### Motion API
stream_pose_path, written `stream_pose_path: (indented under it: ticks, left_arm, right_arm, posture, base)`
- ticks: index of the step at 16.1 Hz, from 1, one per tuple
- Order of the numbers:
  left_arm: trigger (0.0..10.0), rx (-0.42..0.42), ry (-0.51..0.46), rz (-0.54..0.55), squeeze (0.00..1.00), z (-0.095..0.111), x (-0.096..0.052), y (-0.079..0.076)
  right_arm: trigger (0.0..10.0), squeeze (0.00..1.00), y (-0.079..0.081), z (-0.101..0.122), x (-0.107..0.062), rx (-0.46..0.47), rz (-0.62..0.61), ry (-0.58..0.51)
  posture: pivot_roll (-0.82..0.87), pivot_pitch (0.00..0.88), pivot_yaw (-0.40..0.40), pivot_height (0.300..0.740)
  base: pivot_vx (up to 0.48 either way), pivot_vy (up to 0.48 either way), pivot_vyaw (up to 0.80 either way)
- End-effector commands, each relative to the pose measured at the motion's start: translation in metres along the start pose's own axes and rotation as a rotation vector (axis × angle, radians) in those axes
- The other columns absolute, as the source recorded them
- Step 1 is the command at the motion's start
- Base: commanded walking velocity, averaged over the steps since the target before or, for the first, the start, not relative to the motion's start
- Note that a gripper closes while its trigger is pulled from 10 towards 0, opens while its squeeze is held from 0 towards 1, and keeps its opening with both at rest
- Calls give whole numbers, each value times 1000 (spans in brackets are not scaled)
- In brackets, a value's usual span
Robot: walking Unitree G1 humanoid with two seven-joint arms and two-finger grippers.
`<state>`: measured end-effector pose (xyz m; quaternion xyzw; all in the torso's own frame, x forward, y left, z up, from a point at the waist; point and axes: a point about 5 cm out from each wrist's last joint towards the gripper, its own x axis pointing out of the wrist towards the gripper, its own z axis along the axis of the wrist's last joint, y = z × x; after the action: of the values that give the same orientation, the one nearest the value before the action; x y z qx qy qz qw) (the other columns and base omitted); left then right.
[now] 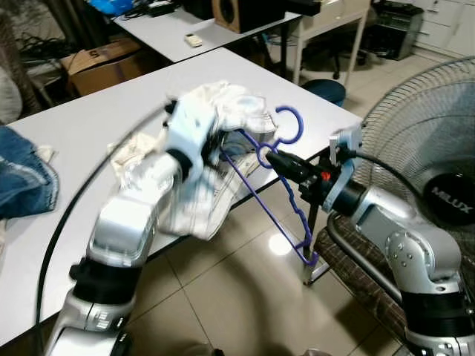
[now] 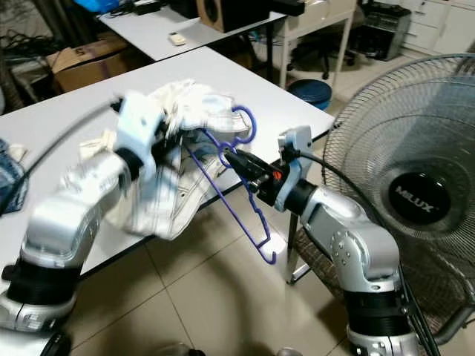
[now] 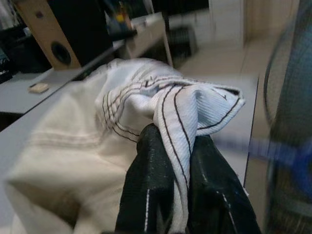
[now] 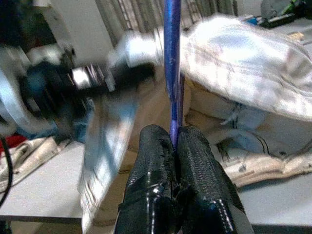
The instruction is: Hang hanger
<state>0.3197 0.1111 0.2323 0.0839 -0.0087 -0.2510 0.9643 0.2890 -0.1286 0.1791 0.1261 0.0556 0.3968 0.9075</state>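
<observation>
Purple wire hanger (image 1: pixel 286 194) held off the worktop (image 1: pixel 82 133) edge, right claw (image 4: pixel 174 141) clamped on it. Left claw (image 3: pixel 170 141) clamped on a cream, dark-striped garment (image 2: pixel 204 111). Fan (image 2: pixel 415 193) hub reads "MILUX".

Two silver arms with rounded, jointed segments and black bands at the joints. Each gripper has black textured fingers (image 4: pixel 195 161). A black cable (image 1: pixel 63 215) loops beside the left arm.

My right side is crowded by a standing fan (image 1: pixel 438 170); open tiled floor (image 1: pixel 223 289) lies below the desk (image 1: pixel 89 126) edge.
</observation>
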Motion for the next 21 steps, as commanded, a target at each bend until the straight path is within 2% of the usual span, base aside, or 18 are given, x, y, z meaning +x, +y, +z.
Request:
stream_pose_path:
  ticks: [1, 2, 4, 6, 7, 8, 9, 10, 12, 13, 14, 16, 17, 18, 20, 21]
  left_arm:
    - [0, -91, -78, -9, 0, 18, 0, 10]
    - [0, -150, -119, -27, 0, 30, 2, 16]
    - [0, -195, -141, -90, 0, 46, 4, 21]
    - [0, -255, -123, -170, 0, 55, 4, 20]
    - [0, -242, -114, -184, 0, 56, 3, 18]
    - [0, -223, -74, -198, 0, 53, 3, 15]
    - [0, -228, -55, -198, 0, 50, 3, 13]
    - [0, -250, -11, -227, 0, 45, 1, 7]
    - [0, -256, 42, -284, 0, 40, -4, -1]
    - [0, -306, 69, -346, 0, 39, -8, -11]
    - [0, -444, 6, -380, 0, 50, -5, -20]
    - [0, -599, -104, -391, 0, 69, 3, -27]
    - [0, -631, -126, -382, 0, 73, 5, -28]
    - [0, -745, -188, -384, 0, 86, 12, -30]
    - [0, -838, -220, -407, 0, 99, 17, -33]
    - [0, -883, -231, -387, 0, 104, 19, -30]
  right_arm:
    - [10000, 0, -8, -1, 1, -4, -64, -12]
    - [10000, 0, -20, 0, 2, 21, -131, -41]
    - [10000, 0, -40, 5, 11, 68, -209, -88]
    - [10000, 0, -46, 18, 27, 147, -222, -172]
    - [10000, 0, -47, 23, 31, 202, -220, -211]
    - [10000, 0, -50, 29, 47, 396, -215, -316]
    - [10000, 0, -50, 27, 53, 480, -223, -344]
    - [10000, 0, -53, 20, 64, 619, -256, -387]
    - [10000, 0, -54, 17, 71, 706, -273, -417]
    - [10000, 0, -52, 17, 80, 782, -274, -445]
    - [10000, 0, -49, 15, 90, 817, -306, -450]
    - [10000, 0, -45, 10, 100, 828, -374, -445]
    - [10000, 0, -44, 9, 102, 817, -391, -441]
    - [10000, 0, -39, 1, 108, 816, -454, -429]
    - [10000, 0, -36, -9, 112, 748, -544, -390]
    - [10000, 0, -37, -13, 111, 681, -613, -370]
  posture:
    - [-137, 0, 137, 740]
    - [-137, 0, 143, 740]
    - [-132, 0, 148, 740]
    - [-119, 0, 152, 740]
    - [-114, 0, 153, 740]
    - [-91, 0, 157, 740]
    - [-83, 0, 159, 740]
    - [-68, 0, 162, 740]
    - [-46, 0, 163, 740]
    - [-41, 0, 163, 740]
    - [-25, 0, 165, 740]
    - [-16, 0, 167, 740]
    - [-16, 0, 167, 740]
    - [-5, 0, 171, 740]
    - [-3, 0, 179, 740]
    - [-4, 0, 184, 740]
  base:
    - [0, 0, 0]
    - [0, 0, 0]
    - [0, 0, 0]
    - [0, 0, 0]
    - [0, 0, 0]
    - [0, 0, 0]
    - [0, 0, 0]
    - [0, 0, 0]
    - [0, 0, 0]
    - [0, 0, 0]
    - [0, 0, 0]
    - [0, 0, 0]
    - [0, 0, 0]
    - [0, 0, 0]
    - [0, 0, 0]
    - [0, 0, 0]
